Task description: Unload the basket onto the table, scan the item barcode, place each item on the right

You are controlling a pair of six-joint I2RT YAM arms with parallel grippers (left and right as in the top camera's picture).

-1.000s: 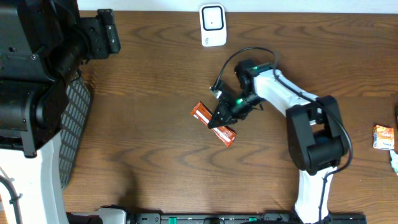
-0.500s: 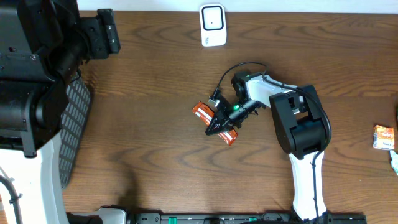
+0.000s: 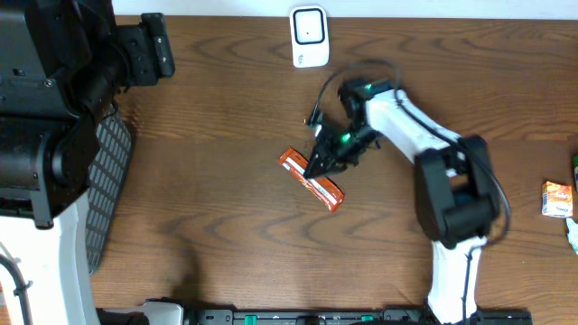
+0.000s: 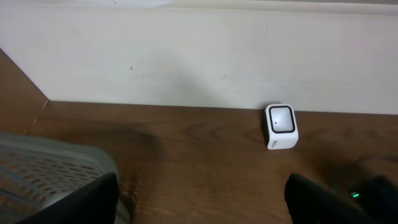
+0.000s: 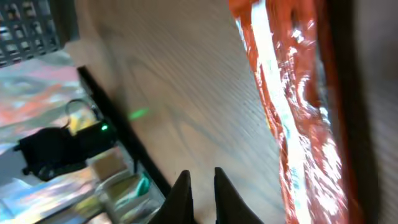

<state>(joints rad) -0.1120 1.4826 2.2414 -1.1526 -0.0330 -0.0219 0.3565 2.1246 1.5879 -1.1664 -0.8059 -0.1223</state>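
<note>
Two pincers, both empty: right pincer [image 5: 199,186], nearly closed, tips at the orange packet [image 3: 326,191] lying flat on the bench [image 3: 226,244]; left pincer [image 4: 205,202] gapes wide. Likely the pickup step: next, widen, grip it, show it to the scanner [image 3: 308,36].

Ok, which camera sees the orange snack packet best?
The overhead view. It shows the whole orange packet lying flat on the brown table, end to end. The right wrist view catches only a very close, blurry strip of it along one side. The left wrist view doesn't show it at all.
</note>
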